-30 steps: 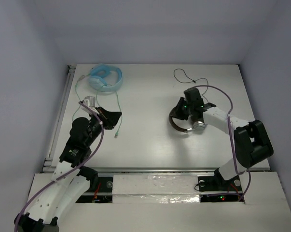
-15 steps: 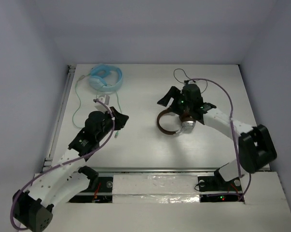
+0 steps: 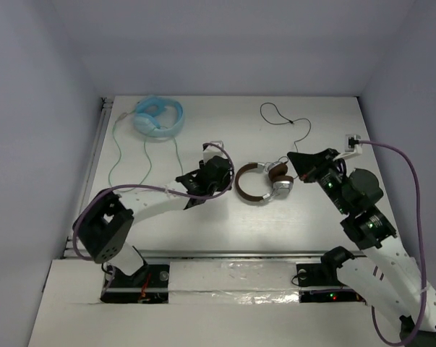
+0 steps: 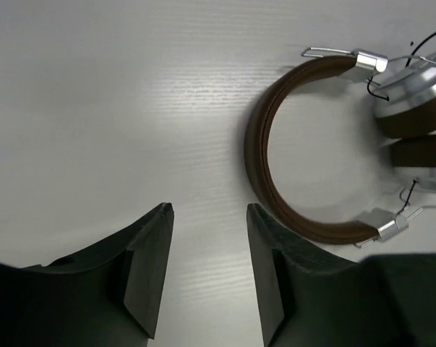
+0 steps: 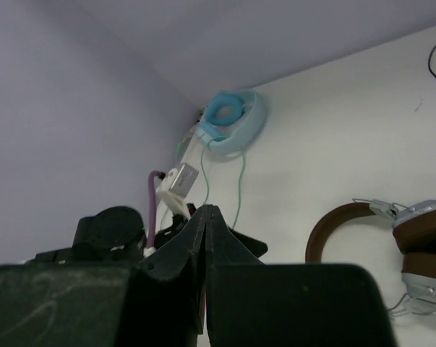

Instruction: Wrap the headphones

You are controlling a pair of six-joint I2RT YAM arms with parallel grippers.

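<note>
The headphones (image 3: pixel 264 181) lie flat on the white surface (image 3: pixel 225 137) near the middle of the overhead view, a little right of centre. Their brown, leather-like headband (image 3: pixel 241 184) forms an arc whose open side faces the right of the frame. At each end a thin silver metal slider leads to the earcups (image 3: pixel 280 178). The cups are silver with brown pads, and they sit folded in against each other at the right end of the band. A thin black cable (image 3: pixel 298 134) leaves the cups and runs toward the top of the frame, ending in a loose loop on the surface. The left fingers (image 3: pixel 216 173) sit just left of the headband with the pair spread apart. In the left wrist view they (image 4: pixel 149 253) stand at the bottom of the frame with bare surface between them. The band (image 4: pixel 264 144) curves just beside the right-hand one without touching it. The right fingers (image 3: pixel 298 157) are held high above the surface, well clear of the earcups and the cable. In the right wrist view they (image 5: pixel 205 231) are pressed tight together, and the cable is not pinched between them. A light blue headset (image 3: pixel 158 116) with a pale green cord (image 3: pixel 176 155) lies at the upper left of the surface, well apart from the headphones.
</note>
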